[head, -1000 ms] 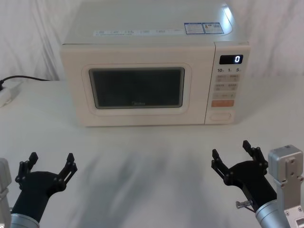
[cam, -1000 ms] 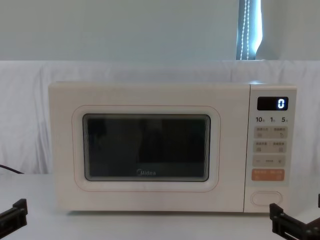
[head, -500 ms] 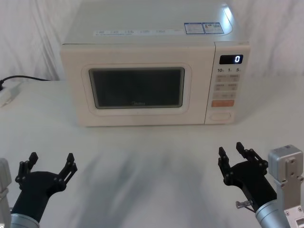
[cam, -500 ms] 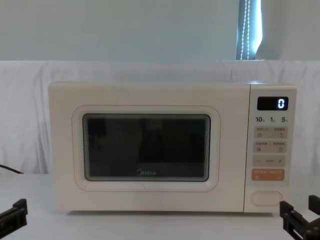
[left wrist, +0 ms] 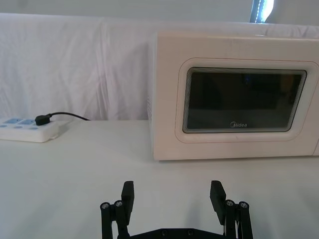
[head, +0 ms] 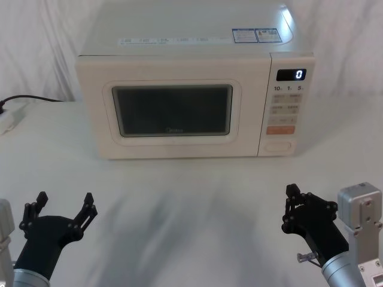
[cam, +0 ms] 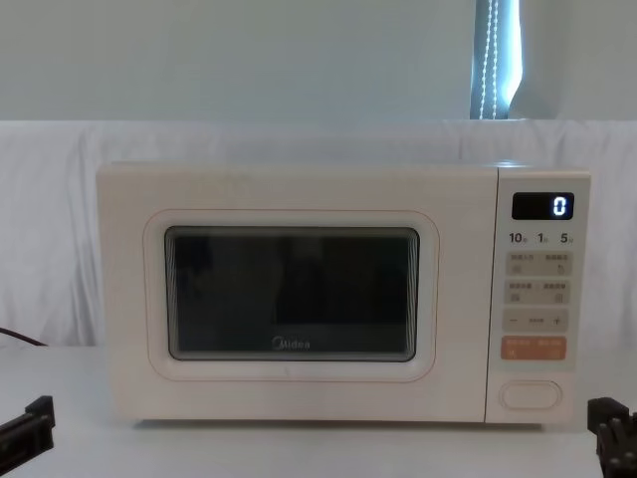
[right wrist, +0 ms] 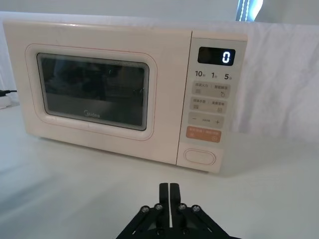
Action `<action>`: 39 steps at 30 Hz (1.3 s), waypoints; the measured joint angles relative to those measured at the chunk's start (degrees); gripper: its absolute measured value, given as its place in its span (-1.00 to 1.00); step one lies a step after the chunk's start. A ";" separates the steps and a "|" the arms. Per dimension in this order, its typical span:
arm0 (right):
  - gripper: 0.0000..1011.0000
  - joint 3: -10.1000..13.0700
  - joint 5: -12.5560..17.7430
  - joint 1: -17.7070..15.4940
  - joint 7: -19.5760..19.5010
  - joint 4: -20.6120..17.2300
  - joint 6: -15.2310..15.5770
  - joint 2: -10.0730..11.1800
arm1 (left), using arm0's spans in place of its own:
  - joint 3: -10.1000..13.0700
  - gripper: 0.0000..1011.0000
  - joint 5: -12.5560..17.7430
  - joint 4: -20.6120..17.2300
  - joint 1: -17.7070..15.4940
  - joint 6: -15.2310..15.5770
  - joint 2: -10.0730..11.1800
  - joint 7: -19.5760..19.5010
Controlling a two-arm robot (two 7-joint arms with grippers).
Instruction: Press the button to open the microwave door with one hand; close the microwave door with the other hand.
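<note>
We were at step 1: the microwave door (head: 172, 112) sat flush. Our right gripper (head: 292, 195), pinched together and empty, needed to reach the button (head: 277, 145); our left gripper (head: 64, 204) gaped empty, well before the door.

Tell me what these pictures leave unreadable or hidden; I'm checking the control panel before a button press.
- Small grey key labels: too small to read in the chest view.
- Stickers on the microwave top: print too small in the head view.
- Power strip: cut off by the head view's left edge.
- Microwave interior: hidden behind the door's dark glass.
</note>
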 joint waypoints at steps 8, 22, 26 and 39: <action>-1.00 0.00 0.00 0.00 0.00 0.00 0.00 0.00 | 0.00 0.98 0.00 0.00 0.00 0.00 0.00 0.00; -1.00 1.57 1.79 1.14 3.14 1.02 -0.04 -0.82 | 0.00 0.98 0.00 0.00 0.00 0.00 0.00 0.00; -1.00 2.39 2.77 2.77 4.92 2.65 0.29 -1.60 | 0.00 0.98 0.00 0.00 0.00 0.00 0.00 0.00; -1.00 4.00 2.71 9.31 7.65 9.14 2.04 -3.73 | 0.00 0.98 0.00 0.00 0.00 0.00 0.00 0.00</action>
